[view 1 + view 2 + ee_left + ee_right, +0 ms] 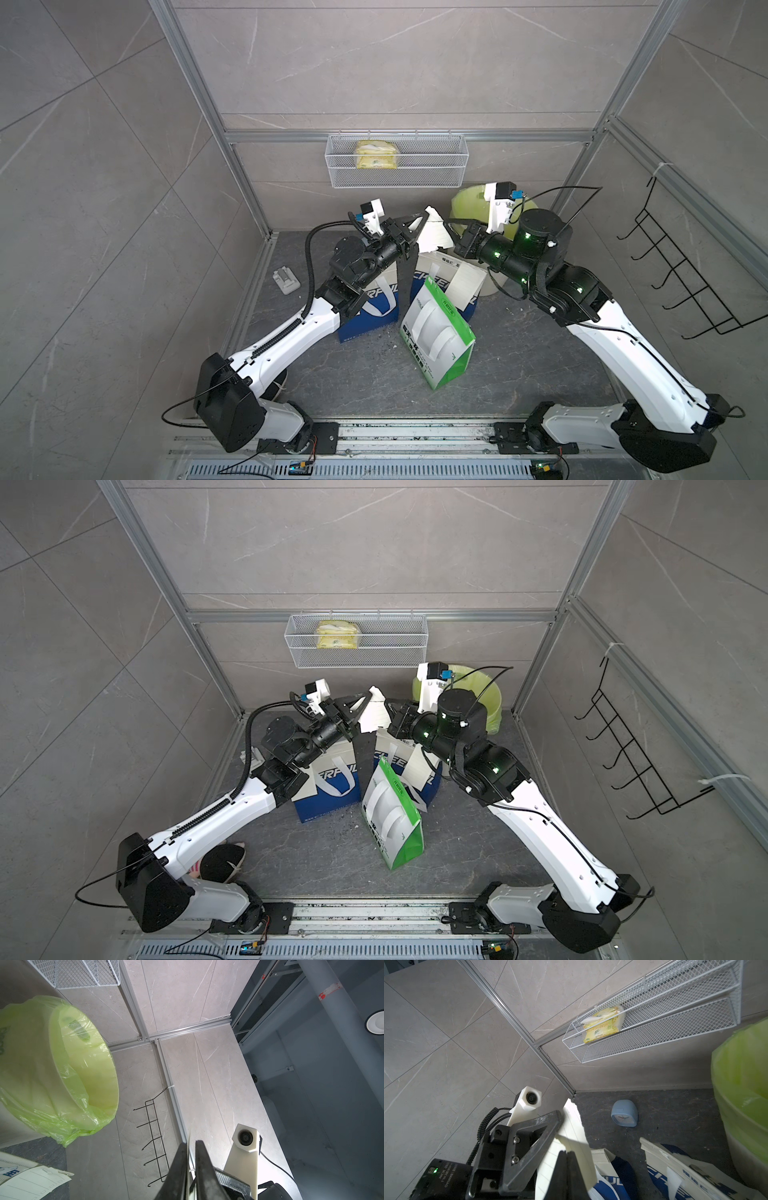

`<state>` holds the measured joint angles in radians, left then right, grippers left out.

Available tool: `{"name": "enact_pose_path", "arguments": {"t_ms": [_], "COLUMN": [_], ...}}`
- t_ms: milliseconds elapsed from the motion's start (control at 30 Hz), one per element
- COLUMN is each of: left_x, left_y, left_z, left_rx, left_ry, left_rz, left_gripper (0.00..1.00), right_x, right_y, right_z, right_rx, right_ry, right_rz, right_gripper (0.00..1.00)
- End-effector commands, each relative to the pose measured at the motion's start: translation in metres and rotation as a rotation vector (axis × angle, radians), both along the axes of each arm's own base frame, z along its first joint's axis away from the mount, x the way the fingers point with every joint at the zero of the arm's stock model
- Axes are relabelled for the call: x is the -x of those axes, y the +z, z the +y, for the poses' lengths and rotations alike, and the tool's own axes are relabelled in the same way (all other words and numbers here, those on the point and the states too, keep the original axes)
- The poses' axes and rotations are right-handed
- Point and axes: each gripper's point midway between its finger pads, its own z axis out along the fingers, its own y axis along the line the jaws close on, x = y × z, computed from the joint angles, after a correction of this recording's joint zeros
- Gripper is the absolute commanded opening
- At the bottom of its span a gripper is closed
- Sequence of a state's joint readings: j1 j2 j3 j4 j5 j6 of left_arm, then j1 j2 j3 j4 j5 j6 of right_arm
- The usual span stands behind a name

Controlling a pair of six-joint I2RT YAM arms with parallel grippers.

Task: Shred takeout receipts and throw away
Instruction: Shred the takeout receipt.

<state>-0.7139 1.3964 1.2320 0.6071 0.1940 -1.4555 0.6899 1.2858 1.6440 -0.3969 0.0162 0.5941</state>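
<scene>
Both my grippers are holding one thin white paper receipt (435, 237) with faint printed lines. It's hanging in the air over the open top of the blue-and-white paper bag (370, 320).

My left gripper (191, 1142) is pinching the receipt near its upper end. The fingers are nearly together, with a slim gap showing at the tips and the paper edge sitting in it. My right gripper (566, 1154) is clamping fully closed on the same receipt from the opposite side, tips pressing together on the paper.

In both top views the two grippers are sitting just beside each other, tips pointing at one another. The receipt is buckling between them. A jagged line is running across it in a top view; I can't tell if it's a tear or a fold.

A second white receipt (467, 282) is lying on the blue bag's top edge, on my right-arm side. The green-and-white paper bag (436, 336) is standing tilted just in front of the blue one. The pale bin with a green plastic liner (467, 199) is standing behind my right gripper, by the back wall.
</scene>
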Motion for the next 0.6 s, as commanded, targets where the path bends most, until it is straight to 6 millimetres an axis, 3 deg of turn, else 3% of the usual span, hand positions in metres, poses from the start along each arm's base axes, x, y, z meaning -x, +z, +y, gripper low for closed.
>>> {"name": "enact_pose_path", "arguments": {"t_ms": [0,100,200,300,333,400,433,500,567], "left_x": [0.010,0.010,0.010,0.012,0.014,0.017,0.020,0.027,0.033], "left_y": [0.024,0.023,0.024,0.026,0.028,0.031,0.033,0.037,0.042], "left_z": [0.000,-0.002,-0.004,-0.006,-0.006,-0.006,-0.005,-0.003,0.001], "left_rx": [0.048,0.043,0.037,0.018,0.006,-0.040,-0.070,-0.161,-0.237], "left_ry": [-0.033,-0.037,-0.043,-0.049,-0.045,-0.029,-0.018,0.012,0.036], "left_rz": [-0.063,-0.066,-0.072,-0.098,-0.116,-0.172,-0.207,-0.304,-0.380], "left_gripper": [0.14,0.11,0.00,0.00,0.00,0.00,0.00,0.00,0.00], "right_x": [0.000,-0.002,-0.003,-0.001,0.001,0.006,0.009,0.015,0.020], "right_y": [0.006,0.005,0.005,0.007,0.009,0.011,0.011,0.008,0.005], "right_z": [-0.002,-0.003,-0.004,-0.002,-0.002,-0.006,-0.008,-0.016,-0.023], "right_rx": [0.030,0.045,0.059,0.090,0.117,0.173,0.199,0.246,0.277], "right_ry": [-0.010,-0.022,-0.028,-0.004,0.006,0.015,0.020,0.014,0.016], "right_rz": [-0.029,-0.037,-0.047,-0.067,-0.080,-0.109,-0.132,-0.173,-0.206], "right_gripper": [0.00,0.00,0.00,0.01,0.18,0.64,0.82,0.99,1.00]}}
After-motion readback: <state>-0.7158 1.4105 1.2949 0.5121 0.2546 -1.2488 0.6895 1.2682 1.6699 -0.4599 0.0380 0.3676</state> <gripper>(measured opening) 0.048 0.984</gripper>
